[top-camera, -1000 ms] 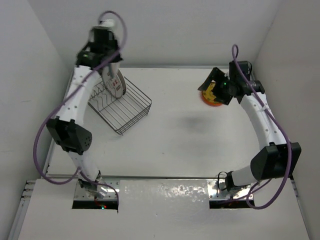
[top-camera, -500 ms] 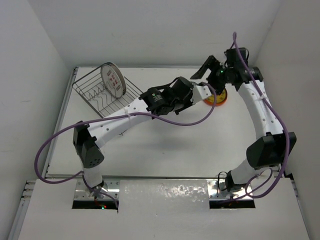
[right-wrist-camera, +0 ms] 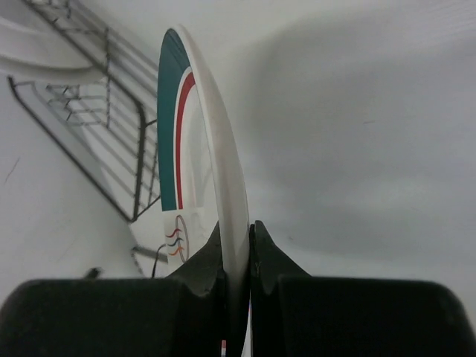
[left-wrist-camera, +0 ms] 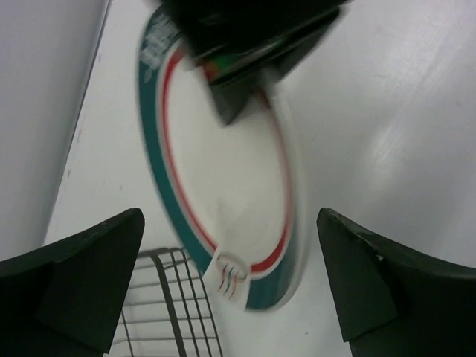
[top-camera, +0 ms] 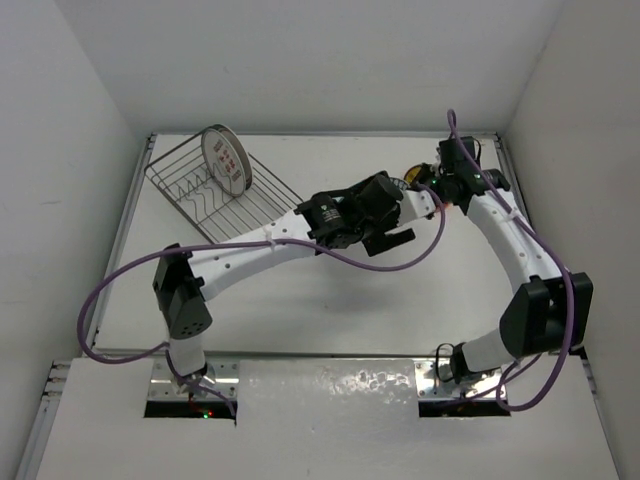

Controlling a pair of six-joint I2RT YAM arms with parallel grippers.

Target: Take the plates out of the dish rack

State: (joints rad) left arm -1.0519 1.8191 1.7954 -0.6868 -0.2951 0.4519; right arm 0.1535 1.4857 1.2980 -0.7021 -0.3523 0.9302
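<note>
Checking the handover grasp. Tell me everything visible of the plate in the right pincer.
The plate is round, glossy white and ceramic-looking, with a teal outer band, a thin red ring inside it and a small wavy logo near the rim. It is held on edge, outside the dish rack, its rim clamped between the right pincer's fingers. The left pincer faces it open, apparently not touching.

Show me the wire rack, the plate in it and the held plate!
Dark wire dish rack [top-camera: 215, 200]: top view, middle wires.
Round white plate standing in it [top-camera: 226, 158]: top view, its face.
Held white plate with green-and-red rim [right-wrist-camera: 167, 149]: right wrist view, green rim band.
</note>
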